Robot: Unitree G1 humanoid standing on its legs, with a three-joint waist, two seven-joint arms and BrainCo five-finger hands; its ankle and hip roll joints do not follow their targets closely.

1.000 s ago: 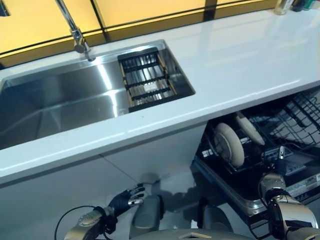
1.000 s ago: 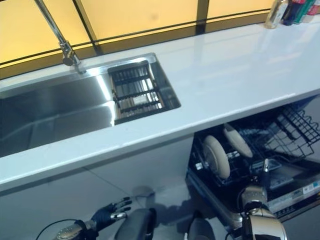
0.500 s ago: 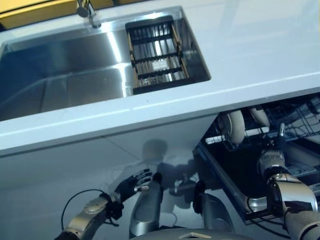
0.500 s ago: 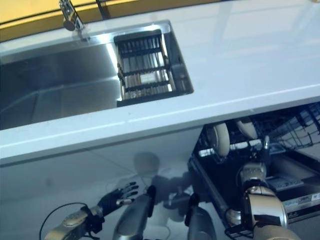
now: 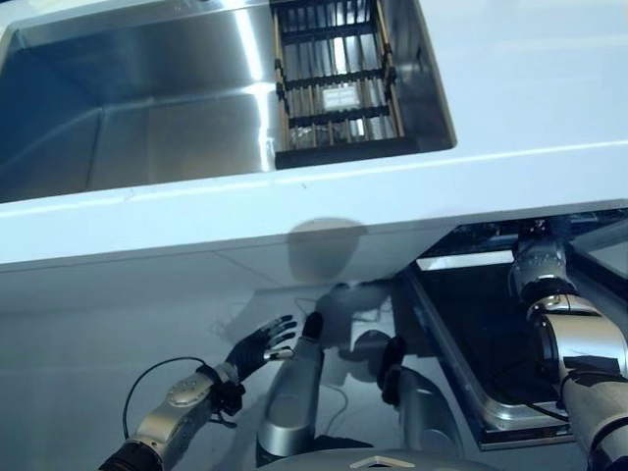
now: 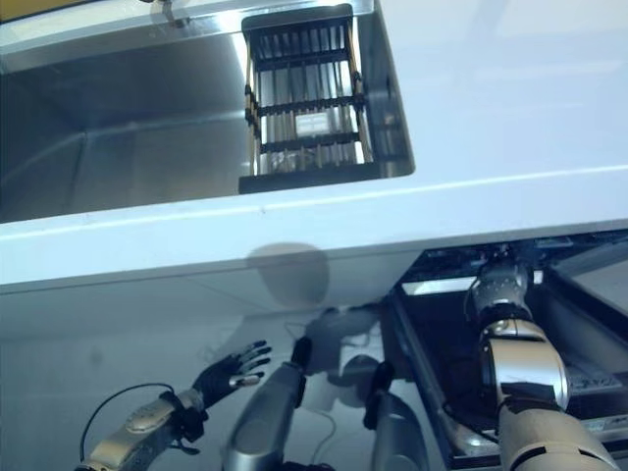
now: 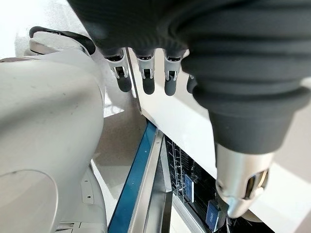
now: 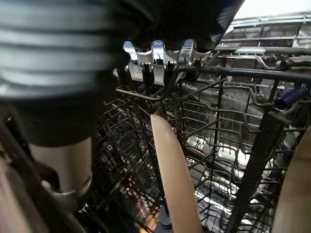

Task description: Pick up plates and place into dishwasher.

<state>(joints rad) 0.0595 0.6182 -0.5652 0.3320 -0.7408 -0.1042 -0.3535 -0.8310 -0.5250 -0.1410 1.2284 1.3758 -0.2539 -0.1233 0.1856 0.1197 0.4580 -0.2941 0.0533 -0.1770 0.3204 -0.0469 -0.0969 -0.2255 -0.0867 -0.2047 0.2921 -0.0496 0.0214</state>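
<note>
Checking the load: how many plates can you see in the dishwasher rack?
2: one plate upright mid-rack below the right hand, another at the view's edge. More may be hidden.

No words or numbers can be read anywhere. A small white label [image 5: 341,99] sits on the dark rack [image 5: 337,83] in the sink [image 5: 147,137], but its print is too small to read; small blue tags [image 7: 212,215] show inside the dishwasher [image 7: 160,194], also too blurry.
</note>
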